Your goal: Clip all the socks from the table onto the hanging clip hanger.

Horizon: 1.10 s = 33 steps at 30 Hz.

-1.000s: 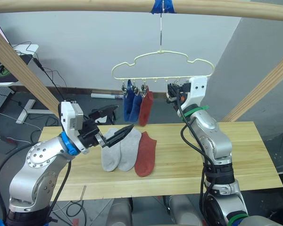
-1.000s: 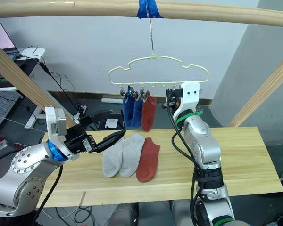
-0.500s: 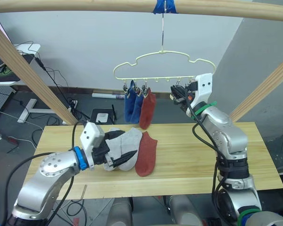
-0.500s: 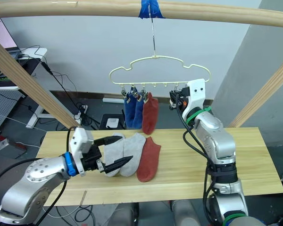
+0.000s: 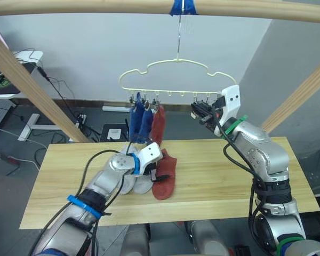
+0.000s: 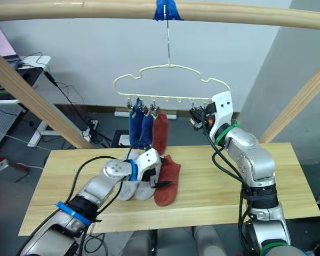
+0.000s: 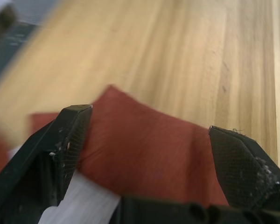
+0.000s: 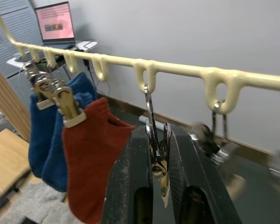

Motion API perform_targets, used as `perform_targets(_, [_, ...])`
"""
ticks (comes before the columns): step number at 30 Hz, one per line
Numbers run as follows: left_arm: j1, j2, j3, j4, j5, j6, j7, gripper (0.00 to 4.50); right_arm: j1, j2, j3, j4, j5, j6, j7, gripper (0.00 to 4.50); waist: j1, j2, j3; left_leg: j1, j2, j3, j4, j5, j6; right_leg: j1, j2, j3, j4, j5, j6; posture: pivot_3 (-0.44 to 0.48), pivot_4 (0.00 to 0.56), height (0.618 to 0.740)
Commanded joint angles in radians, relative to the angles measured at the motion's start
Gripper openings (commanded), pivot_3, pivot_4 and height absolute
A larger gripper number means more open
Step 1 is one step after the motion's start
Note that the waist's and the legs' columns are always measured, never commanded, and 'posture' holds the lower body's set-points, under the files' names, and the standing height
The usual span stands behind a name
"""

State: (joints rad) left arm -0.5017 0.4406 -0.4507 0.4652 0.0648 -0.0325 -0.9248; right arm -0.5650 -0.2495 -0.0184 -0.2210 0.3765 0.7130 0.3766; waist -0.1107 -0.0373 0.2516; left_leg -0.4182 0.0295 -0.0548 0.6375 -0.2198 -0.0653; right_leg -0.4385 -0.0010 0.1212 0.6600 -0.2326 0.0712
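A light wooden table (image 5: 213, 176) stands before a grey wall, with a pale yellow clip hanger (image 5: 170, 80) hung above it. Two blue socks (image 5: 140, 121) and one red sock (image 5: 158, 124) hang clipped there. On the table lie two grey socks (image 6: 132, 188) beside a second red sock (image 5: 165, 178). My left gripper (image 7: 149, 149) is spread open over that red sock. My right gripper (image 8: 158, 186) is closed around a metal clip (image 8: 156, 149) on the hanger.
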Motion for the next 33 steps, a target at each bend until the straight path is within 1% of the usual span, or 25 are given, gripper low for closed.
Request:
perform_targets(1, [-0.036, -0.028, -0.009, 0.120, 0.049, -0.094, 0.010, 4.50, 0.018, 0.003, -0.019, -0.070, 0.017, 0.024, -0.028, 0.12, -0.008, 0.000, 0.000, 0.000, 0.000, -0.001, 0.000, 0.000, 0.000, 0.000, 0.000, 0.000, 0.001, 0.000, 0.000, -0.184, 0.223, 0.740])
perform_targets(4, [-0.060, -0.047, -0.011, 0.202, 0.082, -0.148, 0.014, 4.50, 0.024, 0.003, -0.026, -0.089, 0.021, 0.038, -0.039, 0.12, -0.025, 0.000, 0.000, 0.001, 0.000, -0.002, 0.000, 0.000, 0.000, 0.000, 0.001, -0.001, 0.003, 0.000, 0.000, -0.197, 0.221, 0.740])
perform_targets(6, [-0.072, -0.062, -0.020, 0.255, 0.093, -0.139, -0.018, 4.50, 0.031, -0.002, -0.036, -0.105, 0.021, 0.047, -0.049, 0.12, -0.028, 0.000, 0.000, 0.001, 0.000, -0.002, 0.001, 0.000, 0.000, 0.000, 0.000, -0.001, 0.003, 0.000, 0.000, -0.211, 0.218, 0.740])
perform_targets(8, [-0.069, -0.075, -0.014, 0.265, 0.081, -0.131, -0.054, 4.11, 0.032, -0.007, -0.047, -0.116, 0.019, 0.054, -0.059, 0.12, -0.032, 0.000, 0.000, 0.001, 0.000, -0.002, 0.004, 0.000, 0.000, 0.002, 0.000, 0.000, 0.003, 0.000, 0.002, -0.211, 0.218, 0.740])
perform_targets(9, [-0.064, -0.077, -0.013, 0.262, 0.080, -0.136, -0.064, 3.94, 0.033, -0.008, -0.050, -0.118, 0.020, 0.056, -0.063, 0.12, -0.035, 0.000, 0.000, 0.001, 0.000, -0.002, 0.005, 0.000, 0.000, 0.003, 0.000, 0.000, 0.003, 0.000, 0.003, -0.228, 0.214, 0.740])
perform_targets(11, [-0.056, -0.080, -0.012, 0.256, 0.082, -0.150, -0.075, 3.42, 0.033, -0.007, -0.053, -0.120, 0.020, 0.058, -0.068, 0.12, -0.037, 0.000, -0.001, 0.001, 0.000, -0.001, 0.007, 0.000, 0.000, 0.003, 0.000, 0.000, 0.002, -0.001, 0.007, -0.228, 0.214, 0.740])
perform_targets(16, [-0.021, -0.083, -0.006, 0.207, 0.069, -0.184, -0.113, 1.84, 0.031, -0.006, -0.057, -0.120, 0.021, 0.060, -0.069, 0.12, -0.051, 0.001, -0.002, 0.001, 0.000, -0.002, 0.007, 0.000, 0.000, 0.004, 0.001, 0.000, 0.003, -0.001, 0.008, -0.229, 0.208, 0.740])
perform_targets(17, [-0.005, -0.076, -0.015, 0.181, 0.067, -0.219, -0.135, 1.54, 0.029, -0.006, -0.057, -0.116, 0.020, 0.058, -0.069, 0.12, -0.054, 0.001, -0.002, 0.001, 0.000, -0.002, 0.007, 0.000, 0.000, 0.004, 0.001, 0.000, 0.003, -0.001, 0.008, -0.229, 0.208, 0.740])
perform_targets(20, [0.039, -0.035, -0.056, 0.125, 0.084, -0.399, -0.193, 0.63, 0.018, -0.004, -0.053, -0.099, 0.019, 0.051, -0.064, 0.12, -0.060, 0.001, -0.002, 0.001, 0.000, -0.001, 0.006, 0.000, 0.000, 0.004, 0.000, 0.001, 0.003, 0.000, 0.006, -0.216, 0.207, 0.740])
perform_targets(21, [0.044, -0.029, -0.059, 0.124, 0.082, -0.432, -0.207, 0.28, 0.016, -0.003, -0.051, -0.095, 0.018, 0.049, -0.062, 0.12, -0.060, 0.001, -0.002, 0.001, 0.000, -0.002, 0.006, 0.000, 0.000, 0.004, 0.000, 0.001, 0.003, 0.002, 0.003, -0.211, 0.208, 0.740])
perform_targets(22, [0.046, -0.028, -0.059, 0.126, 0.078, -0.449, -0.215, 0.03, 0.016, -0.004, -0.051, -0.093, 0.018, 0.048, -0.061, 0.12, -0.058, 0.001, -0.002, 0.001, 0.000, -0.002, 0.006, 0.000, 0.000, 0.004, 0.000, 0.000, 0.003, 0.002, 0.003, -0.204, 0.209, 0.740])
perform_targets(25, [0.041, -0.026, -0.074, 0.148, 0.075, -0.548, -0.250, 0.03, 0.014, -0.002, -0.047, -0.083, 0.015, 0.044, -0.056, 0.12, -0.057, 0.001, -0.002, 0.001, 0.000, -0.002, 0.007, 0.000, 0.000, 0.004, 0.000, 0.000, 0.003, 0.001, 0.004, -0.199, 0.211, 0.740])
perform_targets(27, [0.034, -0.031, -0.068, 0.163, 0.085, -0.572, -0.234, 0.03, 0.010, 0.000, -0.044, -0.076, 0.014, 0.042, -0.053, 0.12, -0.057, 0.001, -0.002, 0.001, 0.000, -0.002, 0.007, 0.000, 0.000, 0.004, 0.000, 0.001, 0.003, 0.001, 0.006, -0.194, 0.215, 0.740])
perform_targets(28, [0.032, -0.037, -0.056, 0.163, 0.067, -0.572, -0.240, 0.03, 0.007, 0.000, -0.043, -0.071, 0.014, 0.040, -0.053, 0.12, -0.057, 0.001, -0.002, 0.001, 0.000, -0.002, 0.008, 0.000, 0.001, 0.004, 0.000, 0.001, 0.003, 0.000, 0.008, -0.194, 0.215, 0.740])
perform_targets(31, [0.029, -0.047, -0.039, 0.166, 0.035, -0.574, -0.256, 0.03, 0.004, 0.000, -0.043, -0.064, 0.014, 0.035, -0.052, 0.12, -0.057, 0.001, -0.002, 0.001, 0.000, -0.002, 0.007, 0.000, 0.001, 0.004, 0.000, 0.001, 0.003, 0.000, 0.008, -0.194, 0.215, 0.740])
perform_targets(33, [0.027, -0.044, -0.039, 0.167, 0.041, -0.560, -0.255, 0.53, 0.002, -0.001, -0.043, -0.056, 0.012, 0.030, -0.051, 0.12, -0.058, 0.001, -0.002, 0.001, 0.000, -0.002, 0.007, 0.000, 0.001, 0.004, 0.000, 0.001, 0.003, 0.000, 0.008, -0.185, 0.223, 0.740])
